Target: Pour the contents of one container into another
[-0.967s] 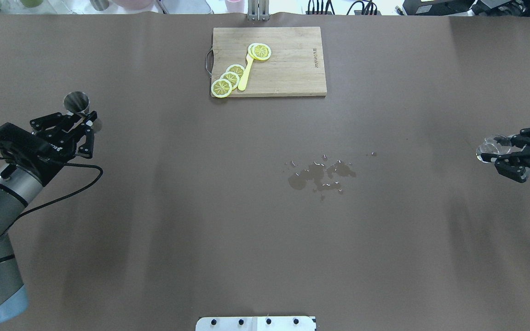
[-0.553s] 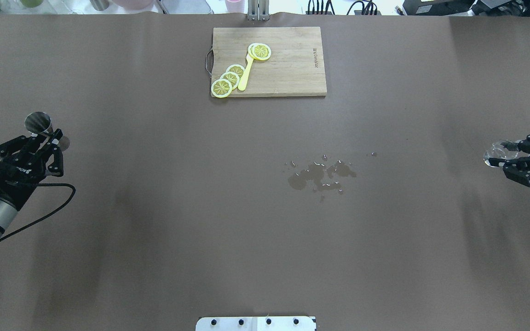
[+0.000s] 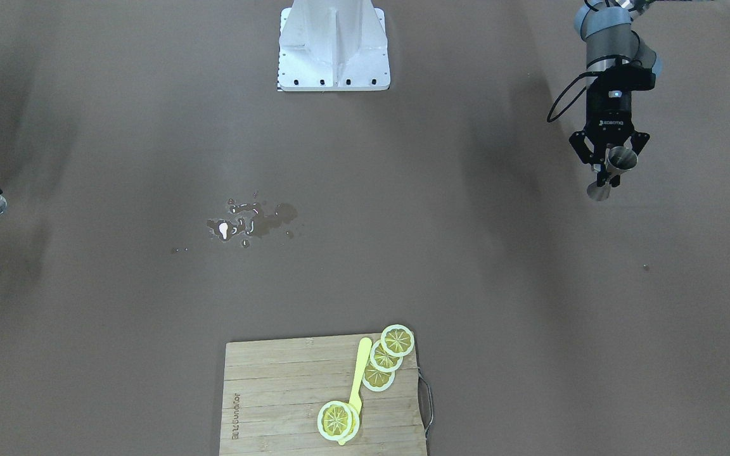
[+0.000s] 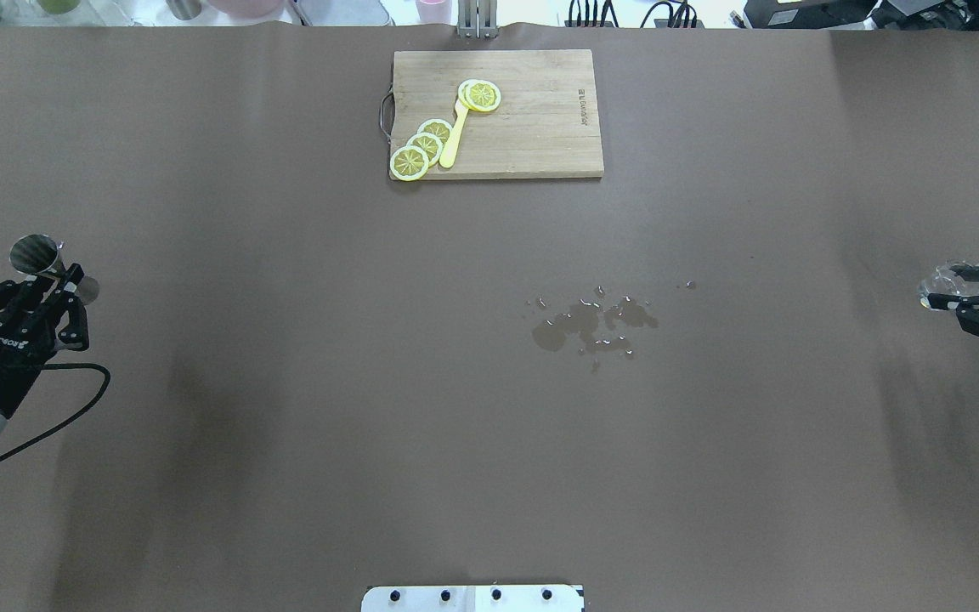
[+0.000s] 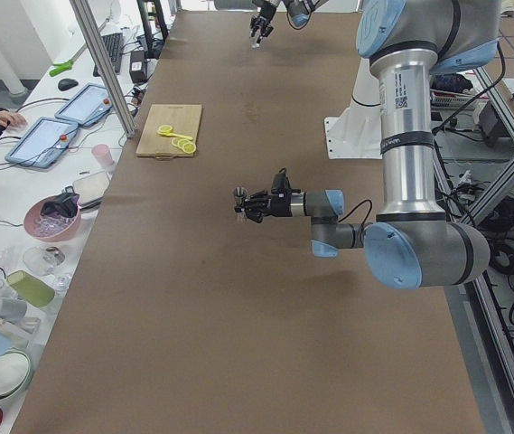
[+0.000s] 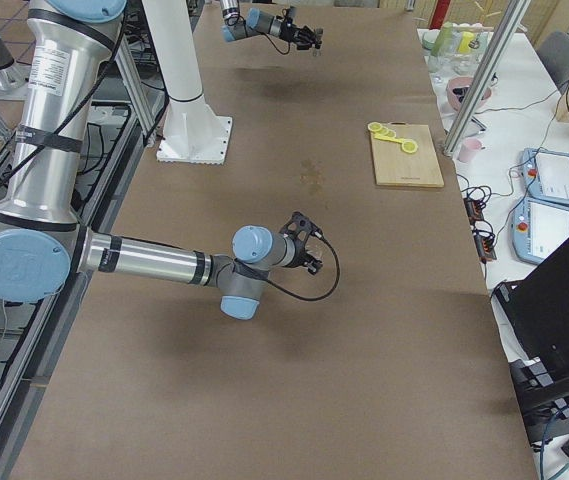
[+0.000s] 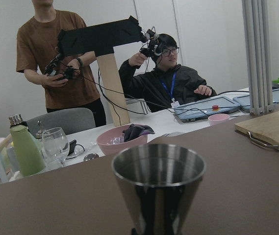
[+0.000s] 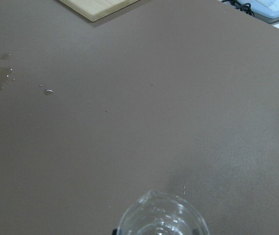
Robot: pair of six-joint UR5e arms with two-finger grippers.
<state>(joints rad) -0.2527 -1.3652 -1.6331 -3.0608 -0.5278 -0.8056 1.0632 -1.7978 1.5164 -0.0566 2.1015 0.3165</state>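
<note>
We see a wet spill [image 4: 591,327] between the fingers of the left gripper [image 4: 56,276] and the right gripper [image 4: 953,287]; a wooden cutting board [image 4: 532,127] carrying lemon slices [image 4: 410,162] and a yellow utensil [image 4: 453,140] lies well apart from both.

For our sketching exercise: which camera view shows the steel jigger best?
Left wrist-mounted: the jigger fills the foreground, rim and inside clear. Front-facing and overhead show it small, held in the left gripper; the side views, a speck.

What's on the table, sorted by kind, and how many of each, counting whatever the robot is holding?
Lemon slices: 5, two overlapping
Cutting board: 1
Yellow utensil: 1
Steel jigger: 1, held in the left tool
Glass cup: 1, held in the right tool
Total: 9
</note>
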